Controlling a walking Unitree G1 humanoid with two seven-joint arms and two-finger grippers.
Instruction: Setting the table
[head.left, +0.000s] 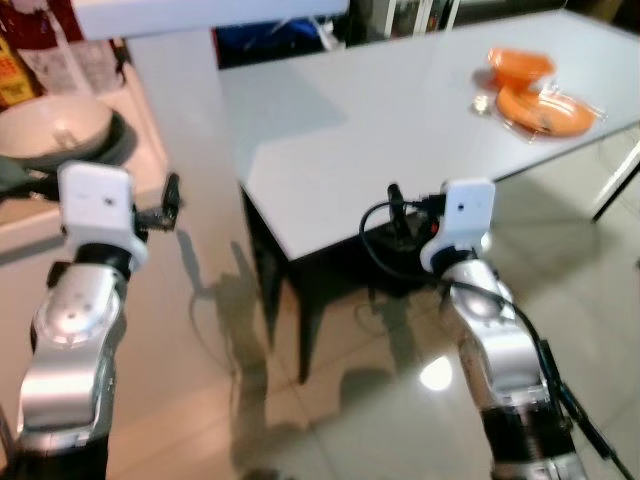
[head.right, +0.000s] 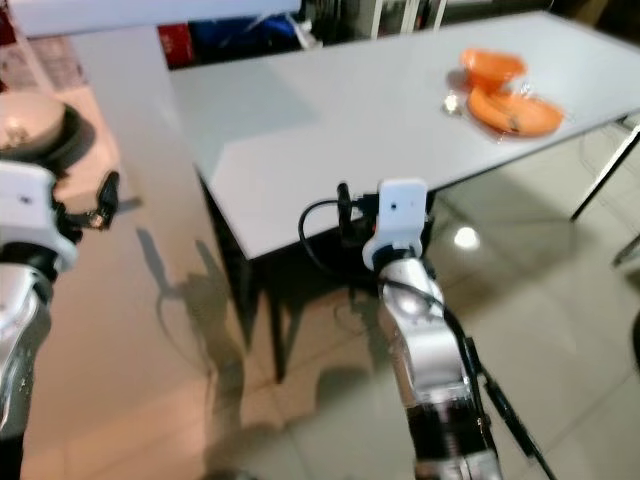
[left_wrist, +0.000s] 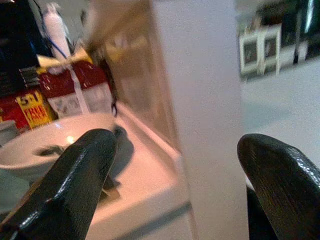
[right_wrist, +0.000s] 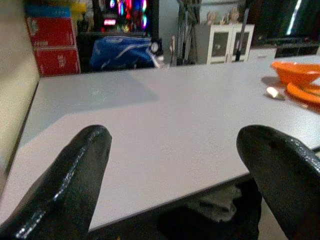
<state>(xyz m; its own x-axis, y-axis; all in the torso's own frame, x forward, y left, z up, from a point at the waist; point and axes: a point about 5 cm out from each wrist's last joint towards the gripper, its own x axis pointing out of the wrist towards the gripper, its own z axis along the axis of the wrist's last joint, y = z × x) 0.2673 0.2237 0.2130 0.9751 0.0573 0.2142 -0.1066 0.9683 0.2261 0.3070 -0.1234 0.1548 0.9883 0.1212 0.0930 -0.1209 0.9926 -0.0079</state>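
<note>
Two empty hands, left hand (left_wrist: 175, 185) and right hand (right_wrist: 175, 175), fingers spread, before the white table (head.left: 400, 120).

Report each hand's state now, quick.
Left hand: open, holding nothing, beside the counter with the white bowl.
Right hand: open, holding nothing, at the edge of the grey table.

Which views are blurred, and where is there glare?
Left eye view: soft all over, with a lamp glare on the floor tiles beside the right arm. Left wrist view: blurred, the white bowl smeared. Right wrist view: sharper, the table evenly lit.
</note>
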